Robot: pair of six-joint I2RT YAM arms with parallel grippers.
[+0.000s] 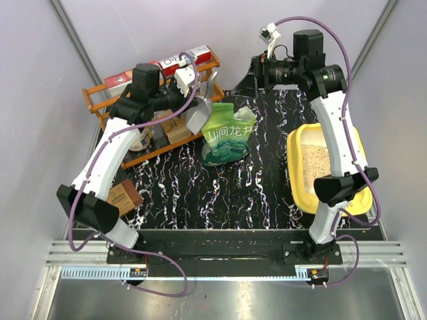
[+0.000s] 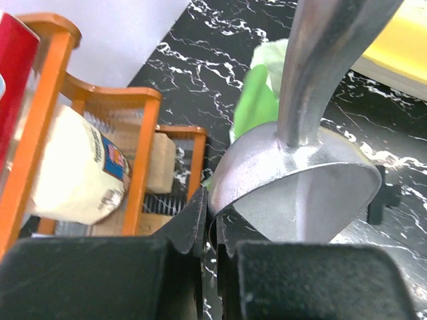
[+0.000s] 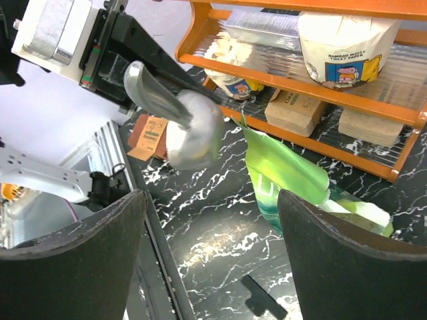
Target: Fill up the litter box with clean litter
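The yellow litter box [image 1: 298, 190] lies at the table's right edge, partly under my right arm, with pale clean litter [image 1: 312, 163] spread inside it. The green litter pouch [image 1: 227, 133] stands mid-table with its top open. My left gripper [image 2: 212, 223] is shut on the rim of a grey metal scoop [image 2: 293, 193], which hangs just left of the pouch [image 2: 261, 100]. The scoop's bowl looks empty. At the back of the table my right gripper [image 3: 210, 257] is open and holds nothing. It faces the scoop [image 3: 190, 127] and the pouch [image 3: 287, 173].
An orange wire rack [image 1: 110, 93] at the back left holds boxes, a toilet-paper roll [image 3: 343, 37] and a red carton [image 1: 187, 60]. A small brown box [image 1: 125, 197] lies on the black marbled table near the left arm. Grey walls enclose the cell.
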